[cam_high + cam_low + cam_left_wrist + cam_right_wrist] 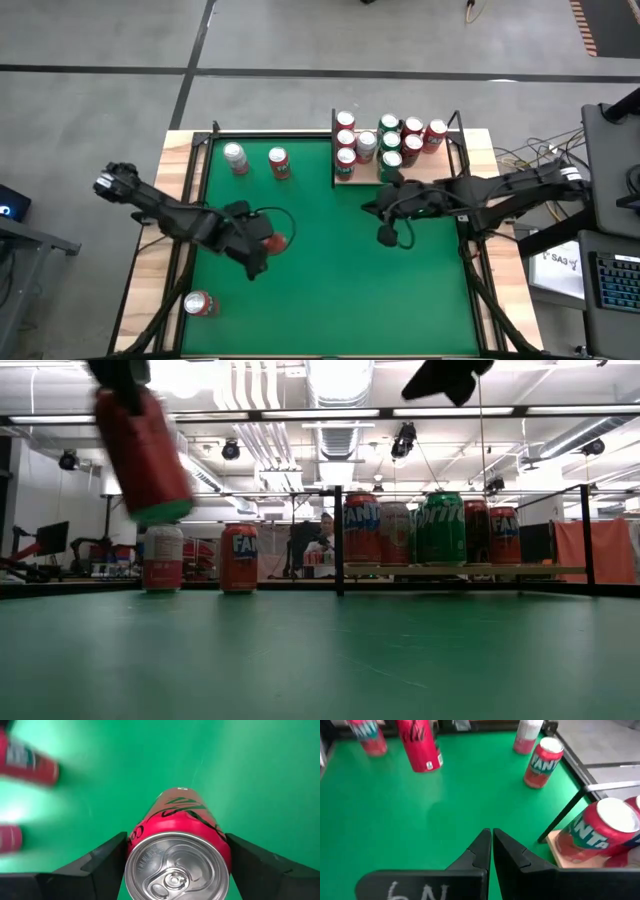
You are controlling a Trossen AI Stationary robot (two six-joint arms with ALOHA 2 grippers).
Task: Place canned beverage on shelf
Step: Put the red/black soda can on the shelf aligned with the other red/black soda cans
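Left claw [175, 865] is pinching a red Coke can [177, 847] and has it lifted off the green desk [330, 270] for carrying to the shelf [352, 178]. Right claw [491, 849] is pressed together, empty, moving above the desk.

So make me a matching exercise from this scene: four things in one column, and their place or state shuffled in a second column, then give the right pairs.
Column one:
1. red can
2. right tool
3. green can
4. standing can

Column two:
A. on the shelf
B. shut, holding nothing
C. upright, on the table's near left part
D. held off the table in the left tool

Pairs: 1-D, 2-B, 3-A, 4-C
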